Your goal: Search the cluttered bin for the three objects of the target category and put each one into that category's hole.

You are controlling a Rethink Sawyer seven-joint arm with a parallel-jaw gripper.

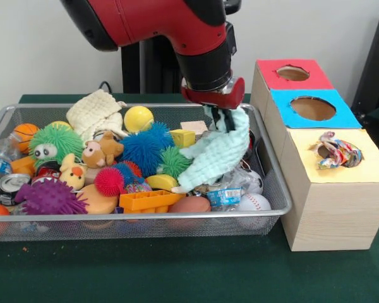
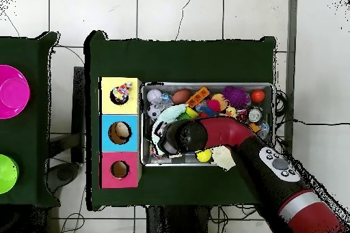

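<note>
With the mint cloth (image 1: 218, 154) clamped in the end effector (image 1: 220, 117) above the bin (image 1: 275, 189), it still rests on the toys, not yet raised clear for transfer to the yellow hole (image 1: 336, 153), where 1 cloth sits.

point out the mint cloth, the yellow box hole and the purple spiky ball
mint cloth (image 1: 218, 154), front view, middle of the hanging fabric
yellow box hole (image 1: 336, 151), front view, multicoloured cloth stuffed in it
purple spiky ball (image 1: 48, 197), front view, centre of its body
</note>
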